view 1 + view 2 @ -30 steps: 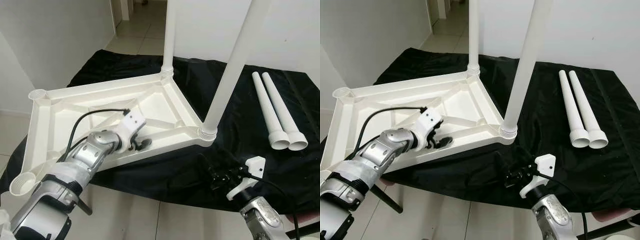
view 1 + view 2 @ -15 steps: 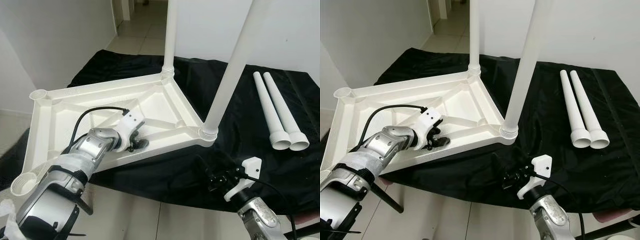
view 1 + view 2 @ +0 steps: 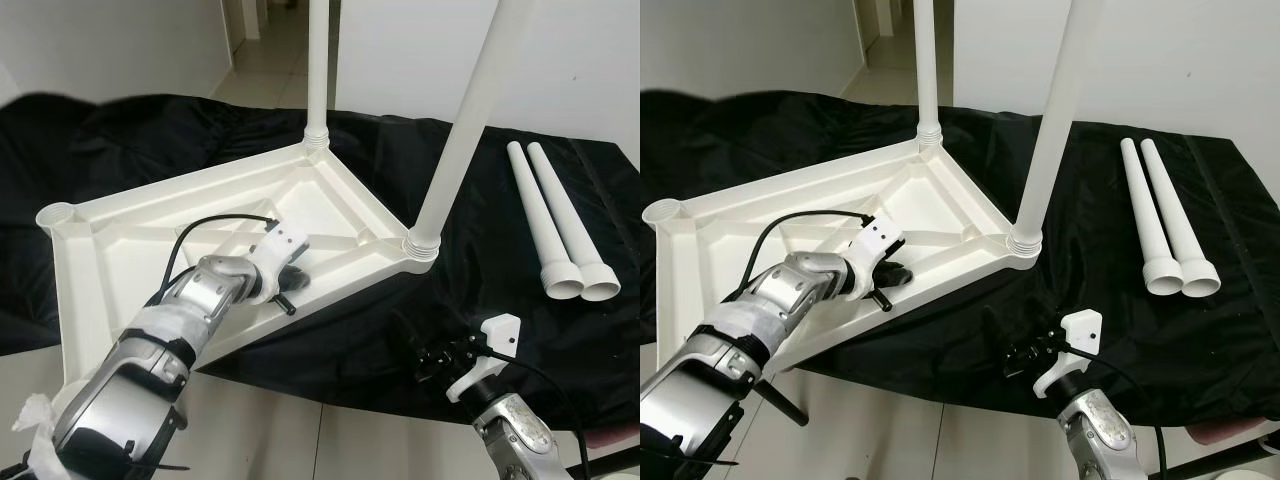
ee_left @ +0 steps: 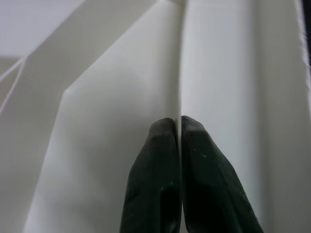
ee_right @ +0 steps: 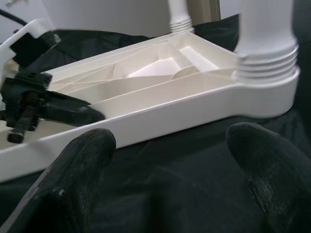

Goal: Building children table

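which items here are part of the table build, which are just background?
Job: upturned white tabletop; two fitted legs; two loose legs; left gripper, clamped on a rib just inside the tabletop's near edge; right gripper, open.
Background: black cloth; tiled floor.

White plastic tabletop (image 3: pixel 200 215) is laid upside down, ribbed underside up, inner rib beside near rim clamped in left gripper (image 3: pixel 290 290). Two legs (image 3: pixel 462 130) are stood upright in corner sockets beyond the gripper & to its right. Two loose legs (image 3: pixel 560 225) are laid side by side, touching, well to its right.
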Controlling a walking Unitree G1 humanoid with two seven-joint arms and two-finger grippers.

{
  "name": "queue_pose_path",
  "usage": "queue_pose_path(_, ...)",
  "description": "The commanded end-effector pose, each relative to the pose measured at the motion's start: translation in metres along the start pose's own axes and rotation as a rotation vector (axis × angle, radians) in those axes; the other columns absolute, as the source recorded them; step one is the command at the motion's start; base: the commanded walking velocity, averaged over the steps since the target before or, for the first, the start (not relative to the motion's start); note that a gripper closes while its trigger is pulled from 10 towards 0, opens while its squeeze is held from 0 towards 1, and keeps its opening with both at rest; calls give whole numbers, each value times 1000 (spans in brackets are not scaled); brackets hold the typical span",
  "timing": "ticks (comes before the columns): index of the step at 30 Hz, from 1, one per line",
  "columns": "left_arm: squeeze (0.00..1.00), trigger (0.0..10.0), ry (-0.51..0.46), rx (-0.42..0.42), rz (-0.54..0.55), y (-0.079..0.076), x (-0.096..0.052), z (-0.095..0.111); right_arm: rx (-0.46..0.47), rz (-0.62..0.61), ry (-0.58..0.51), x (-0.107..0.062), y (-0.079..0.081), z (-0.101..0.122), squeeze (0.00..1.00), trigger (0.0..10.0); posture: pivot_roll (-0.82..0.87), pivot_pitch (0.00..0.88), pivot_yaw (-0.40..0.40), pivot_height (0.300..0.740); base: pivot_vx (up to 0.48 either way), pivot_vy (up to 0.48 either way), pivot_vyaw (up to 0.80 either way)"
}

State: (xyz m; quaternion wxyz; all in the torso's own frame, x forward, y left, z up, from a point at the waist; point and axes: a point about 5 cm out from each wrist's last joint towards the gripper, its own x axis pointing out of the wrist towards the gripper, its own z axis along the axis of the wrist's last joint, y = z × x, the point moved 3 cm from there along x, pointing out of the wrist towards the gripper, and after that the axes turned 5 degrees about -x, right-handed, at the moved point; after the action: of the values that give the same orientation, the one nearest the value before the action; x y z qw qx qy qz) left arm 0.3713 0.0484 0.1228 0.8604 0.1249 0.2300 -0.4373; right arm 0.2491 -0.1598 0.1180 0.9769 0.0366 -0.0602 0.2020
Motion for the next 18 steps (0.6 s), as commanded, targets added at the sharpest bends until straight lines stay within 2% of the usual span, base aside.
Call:
queue_pose_path(1, 0, 0, -36, 9, 43, 3, 2, 9, 2, -3, 1, 2, 3, -3, 0, 10000, -58, 43, 36, 740, 0, 0, 0)
queue_pose_path(3, 0, 0, -50, 15, 52, 3, 3, 13, 2, -9, -1, 3, 3, -3, 0, 10000, -60, 44, 38, 740, 0, 0, 0)
queue_pose_path(4, 0, 1725, -67, 22, 64, 4, 4, 18, 1, -16, -4, 4, 3, -3, 0, 10000, -62, 43, 41, 740, 0, 0, 0)
queue_pose_path(6, 0, 1216, -102, 35, 79, 4, 6, 26, 7, -30, -10, 5, 4, -3, 0, 10000, -62, 46, 42, 740, 0, 0, 0)
queue_pose_path(7, 0, 1922, -113, 37, 82, 3, 6, 29, 9, -33, -12, 6, 5, -3, 0, 10000, -63, 46, 42, 740, 0, 0, 0)
queue_pose_path(8, 0, 1922, -119, 38, 82, 3, 6, 31, 11, -33, -13, 6, 5, -3, 0, 10000, -63, 47, 42, 740, 0, 0, 0)
queue_pose_path(9, 0, 10000, -121, 39, 83, 3, 6, 31, 12, -33, -13, 6, 6, -3, 0, 10000, -63, 47, 42, 740, 0, 0, 0)
queue_pose_path(14, 0, 10000, -163, 63, 94, 1, 7, 40, 11, -42, -18, 11, 9, -4, 0, 10000, -66, 58, 39, 740, 0, 0, 0)
queue_pose_path(17, 0, 10000, -208, 28, 94, 3, 5, 45, 14, -55, -25, 14, 9, -3, 0, 10000, -68, 61, 36, 740, 0, 0, 0)
queue_pose_path(18, 702, 10000, -238, 5, 89, 5, 3, 48, 16, -62, -32, 16, 9, -2, 0, 10000, -70, 64, 35, 740, 0, 0, 0)
